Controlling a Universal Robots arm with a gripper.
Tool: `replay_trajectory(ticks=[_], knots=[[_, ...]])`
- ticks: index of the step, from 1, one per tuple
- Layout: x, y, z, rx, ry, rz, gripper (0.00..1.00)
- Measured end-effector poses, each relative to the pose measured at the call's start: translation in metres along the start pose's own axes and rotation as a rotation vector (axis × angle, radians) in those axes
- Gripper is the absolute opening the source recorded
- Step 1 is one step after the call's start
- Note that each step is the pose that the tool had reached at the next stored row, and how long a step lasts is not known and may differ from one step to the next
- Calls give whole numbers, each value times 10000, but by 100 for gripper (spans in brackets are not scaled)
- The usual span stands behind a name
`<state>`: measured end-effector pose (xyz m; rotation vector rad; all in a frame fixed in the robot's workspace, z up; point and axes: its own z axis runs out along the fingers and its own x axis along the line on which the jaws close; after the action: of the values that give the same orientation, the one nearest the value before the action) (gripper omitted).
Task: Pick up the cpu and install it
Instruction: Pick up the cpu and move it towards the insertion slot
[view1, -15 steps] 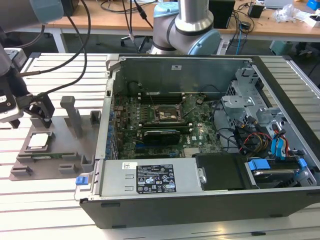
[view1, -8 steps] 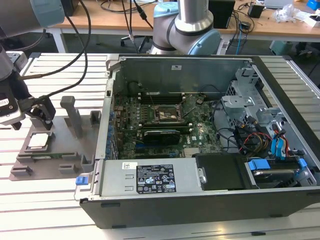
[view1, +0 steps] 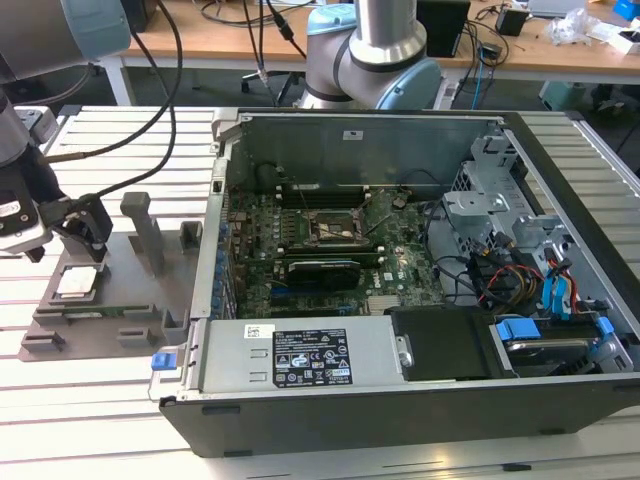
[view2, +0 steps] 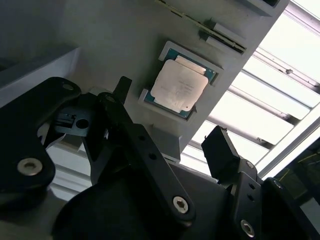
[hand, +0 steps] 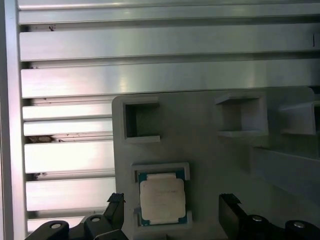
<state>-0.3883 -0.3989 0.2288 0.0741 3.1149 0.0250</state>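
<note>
Two fingers (view2: 220, 150) of our gripper (view2: 170, 111) gape wide and empty above the cpu (view2: 180, 86), which we see seated in a grey holder (view1: 120, 295) at the exterior view's left.

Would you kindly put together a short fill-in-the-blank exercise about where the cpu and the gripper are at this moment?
1. The gripper, poised over the cpu, is ___, with a gap between each finger and the chip.
2. The cpu rests in a gray holder that lies to the exterior view's ___ of the computer case.
3. The cpu's pale ___ metal top faces up.

Missing words: open; left; silver
</note>
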Motion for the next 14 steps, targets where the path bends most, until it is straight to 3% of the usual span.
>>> replay_trajectory(ticks=[14], knots=[[3,-2,90,0,0,0,84]])
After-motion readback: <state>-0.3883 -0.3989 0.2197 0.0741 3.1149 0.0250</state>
